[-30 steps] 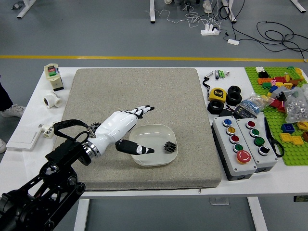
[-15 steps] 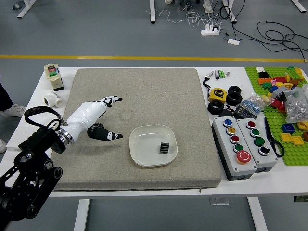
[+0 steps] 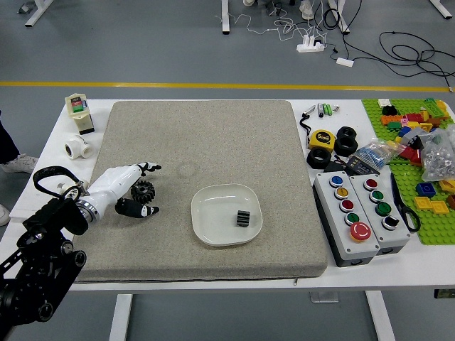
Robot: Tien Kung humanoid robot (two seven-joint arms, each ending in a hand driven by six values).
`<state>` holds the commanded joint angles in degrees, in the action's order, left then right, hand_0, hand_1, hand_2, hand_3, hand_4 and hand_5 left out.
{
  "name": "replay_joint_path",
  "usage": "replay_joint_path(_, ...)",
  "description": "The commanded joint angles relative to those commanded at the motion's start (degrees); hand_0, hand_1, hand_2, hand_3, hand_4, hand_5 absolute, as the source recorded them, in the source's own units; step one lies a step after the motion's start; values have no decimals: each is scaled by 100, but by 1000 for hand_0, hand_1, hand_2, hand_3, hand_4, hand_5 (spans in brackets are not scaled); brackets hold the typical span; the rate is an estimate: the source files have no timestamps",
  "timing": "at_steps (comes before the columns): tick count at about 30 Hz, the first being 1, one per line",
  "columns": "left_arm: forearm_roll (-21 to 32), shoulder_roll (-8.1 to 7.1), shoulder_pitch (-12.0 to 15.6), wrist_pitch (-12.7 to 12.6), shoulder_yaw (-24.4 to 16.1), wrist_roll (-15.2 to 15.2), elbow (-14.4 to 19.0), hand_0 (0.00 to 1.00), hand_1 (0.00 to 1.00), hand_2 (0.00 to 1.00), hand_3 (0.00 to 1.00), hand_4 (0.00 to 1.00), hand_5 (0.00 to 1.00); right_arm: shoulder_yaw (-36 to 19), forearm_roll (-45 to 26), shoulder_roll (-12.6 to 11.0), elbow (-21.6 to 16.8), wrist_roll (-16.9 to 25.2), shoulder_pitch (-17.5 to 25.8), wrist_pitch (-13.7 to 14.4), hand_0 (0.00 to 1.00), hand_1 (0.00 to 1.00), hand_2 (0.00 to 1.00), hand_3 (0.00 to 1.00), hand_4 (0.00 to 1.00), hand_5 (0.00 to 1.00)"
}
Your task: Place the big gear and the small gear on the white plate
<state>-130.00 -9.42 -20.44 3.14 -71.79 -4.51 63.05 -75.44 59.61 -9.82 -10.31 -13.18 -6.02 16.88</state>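
My left hand [image 3: 151, 189] reaches in from the left over the mat, its fingers spread. The big black gear [image 3: 143, 191] lies on the mat between the thumb and the other fingers, and no grasp on it shows. Right of them, the white plate [image 3: 212, 226] rests on the mat. The small black gear [image 3: 243, 218] is in the plate, on its right part. The right hand is out of view.
Beyond the grey mat's [image 3: 213, 142] right edge stand button boxes [image 3: 346, 217], a yellow tape measure [image 3: 322, 139], black rings and a green brick board [image 3: 437, 231]. White pipe fittings [image 3: 77, 147] and a small bottle-like box [image 3: 79, 112] are at the left.
My left hand has drawn back leftward from the plate to around the big gear. The small gear, rolling or tipping, has settled in the plate at a slightly different spot.
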Motion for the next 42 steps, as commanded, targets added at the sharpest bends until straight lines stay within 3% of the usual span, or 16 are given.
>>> replay_joint_path(2, 0, -5, -2, 5, 24, 82, 22, 444, 584, 688, 712, 419, 2, 1, 0, 1, 0, 1, 8, -1, 613, 614, 706, 574, 781, 715)
replay_joint_path(3, 0, -6, -2, 7, 28, 99, 26, 345, 474, 555, 644, 31, 2, 0, 2, 2, 0, 1, 10, -1, 610, 614, 705, 574, 781, 713)
replay_joint_path(8, 0, -43, 12, 84, 69, 224, 66, 345, 474, 555, 644, 31, 2, 19, -11, 1, 0, 1, 24, -3, 610, 614, 705, 574, 781, 713)
replay_joint_path(9, 0, -52, 22, 100, 71, 249, 75, 295, 362, 431, 547, 2, 2, 28, -20, -1, 0, 2, 28, -3, 612, 614, 705, 574, 781, 713)
replay_joint_path(14, 0, -73, 43, 115, 86, 301, 106, 295, 362, 431, 547, 2, 2, 32, -24, -2, 0, 2, 37, -4, 612, 614, 705, 574, 781, 713)
replay_joint_path(15, 0, -76, 53, 90, 105, 307, 162, 288, 269, 340, 494, 2, 2, 29, -16, -2, 0, 1, 42, -4, 612, 614, 705, 574, 781, 713)
replay_joint_path(20, 0, -42, 92, -124, 198, 259, 471, 288, 269, 340, 494, 2, 2, 37, -14, -6, 0, -1, 54, -6, 612, 614, 705, 574, 781, 713)
replay_joint_path(27, 0, -43, 125, -463, 732, -11, 1374, 283, 256, 321, 476, 2, 2, 84, -55, -16, 0, -1, 57, -7, 611, 614, 705, 575, 781, 713)
replay_joint_path(31, 0, -100, 59, -650, 1097, -90, 1690, 283, 256, 321, 476, 2, 2, 97, -83, -23, 0, 3, 41, -7, 611, 614, 705, 575, 781, 713)
replay_joint_path(34, 0, -90, -73, -810, 1489, -66, 1636, 260, 259, 325, 465, 2, 2, 79, -80, -25, 0, 4, 24, -7, 614, 614, 705, 575, 781, 713)
replay_joint_path(38, 0, -46, -214, -766, 1814, 35, 1388, 260, 259, 325, 465, 2, 2, 72, -60, -28, 0, -2, -3, -8, 614, 614, 705, 575, 781, 713)
replay_joint_path(39, 0, -30, -239, -787, 1863, 58, 1313, 304, 388, 457, 545, 480, 2, 70, -62, -28, 0, -2, -6, -7, 613, 614, 706, 575, 781, 712)
replay_joint_path(42, 0, 4, -292, -726, 1932, 133, 1113, 304, 388, 457, 545, 480, 2, 74, -78, -28, 0, 0, -16, -4, 613, 614, 706, 575, 781, 712)
